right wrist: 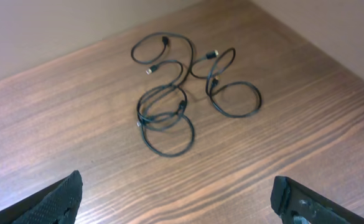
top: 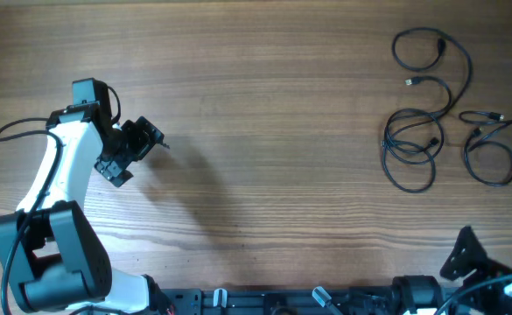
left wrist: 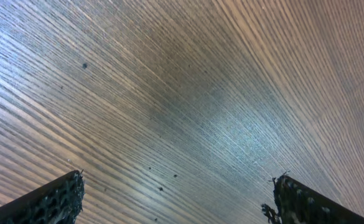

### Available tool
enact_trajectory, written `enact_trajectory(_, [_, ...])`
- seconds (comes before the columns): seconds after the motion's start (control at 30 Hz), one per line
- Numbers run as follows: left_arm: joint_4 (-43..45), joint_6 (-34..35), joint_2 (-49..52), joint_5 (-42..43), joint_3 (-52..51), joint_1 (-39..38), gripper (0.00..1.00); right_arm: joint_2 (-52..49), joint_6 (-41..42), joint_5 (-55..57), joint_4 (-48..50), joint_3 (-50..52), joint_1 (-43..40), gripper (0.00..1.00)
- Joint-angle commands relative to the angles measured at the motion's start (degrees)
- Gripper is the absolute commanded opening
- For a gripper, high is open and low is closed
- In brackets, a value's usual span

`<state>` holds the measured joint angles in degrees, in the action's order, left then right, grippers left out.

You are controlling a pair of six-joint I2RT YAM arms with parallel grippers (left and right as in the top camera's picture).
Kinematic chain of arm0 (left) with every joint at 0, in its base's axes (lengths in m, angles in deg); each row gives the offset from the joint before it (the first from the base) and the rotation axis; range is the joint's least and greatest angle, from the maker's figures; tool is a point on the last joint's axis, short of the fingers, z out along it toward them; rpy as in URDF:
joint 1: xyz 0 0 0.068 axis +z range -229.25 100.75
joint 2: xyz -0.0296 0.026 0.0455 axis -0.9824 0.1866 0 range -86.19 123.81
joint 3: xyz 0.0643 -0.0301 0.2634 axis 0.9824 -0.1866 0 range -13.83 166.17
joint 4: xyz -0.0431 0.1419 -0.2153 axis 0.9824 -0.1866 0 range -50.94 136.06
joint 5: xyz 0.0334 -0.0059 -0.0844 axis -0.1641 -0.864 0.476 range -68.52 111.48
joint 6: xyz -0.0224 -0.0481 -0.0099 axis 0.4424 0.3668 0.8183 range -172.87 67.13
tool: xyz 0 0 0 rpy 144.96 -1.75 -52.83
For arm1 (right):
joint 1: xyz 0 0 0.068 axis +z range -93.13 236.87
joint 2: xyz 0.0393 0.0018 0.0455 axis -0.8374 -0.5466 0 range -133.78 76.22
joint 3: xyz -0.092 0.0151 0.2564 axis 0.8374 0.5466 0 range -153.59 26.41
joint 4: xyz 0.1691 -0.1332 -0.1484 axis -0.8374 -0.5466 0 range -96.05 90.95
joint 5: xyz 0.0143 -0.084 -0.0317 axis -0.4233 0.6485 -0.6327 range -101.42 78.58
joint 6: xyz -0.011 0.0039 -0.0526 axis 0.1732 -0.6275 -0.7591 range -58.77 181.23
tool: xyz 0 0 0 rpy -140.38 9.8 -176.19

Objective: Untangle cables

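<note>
The cables [top: 410, 140] lie in a loose bunch at the far right of the tabletop [top: 282, 131]. Several loops overlap on its left, and a smaller looped cord sits just beside them on the right. The left hand [top: 140, 156] hovers over bare wood on the left side, well apart from the cables, its fingers spread wide and holding nothing. The right hand [right wrist: 175, 196] is likewise wide open and empty, with the cables ahead of it.
</note>
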<state>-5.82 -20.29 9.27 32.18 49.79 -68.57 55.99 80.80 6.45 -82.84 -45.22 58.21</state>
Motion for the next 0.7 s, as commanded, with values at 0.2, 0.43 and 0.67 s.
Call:
enact_trajectory(0.2, [-0.04,-0.87,0.0,-0.33,0.35,0.26,1.0,9.4,-1.62,-0.74,7.17,1.27,-0.02,1.0])
enact_trajectory(0.43, [-0.04,-0.87,0.0,-0.33,0.35,0.26,1.0,14.84,-6.29,-1.88,17.44,4.79,-0.02,1.0])
enact_trajectory(0.67, [-0.04,-0.87,0.0,-0.33,0.35,0.26,1.0,19.98,-11.13,-6.38,31.56,15.69,0.07,1.0])
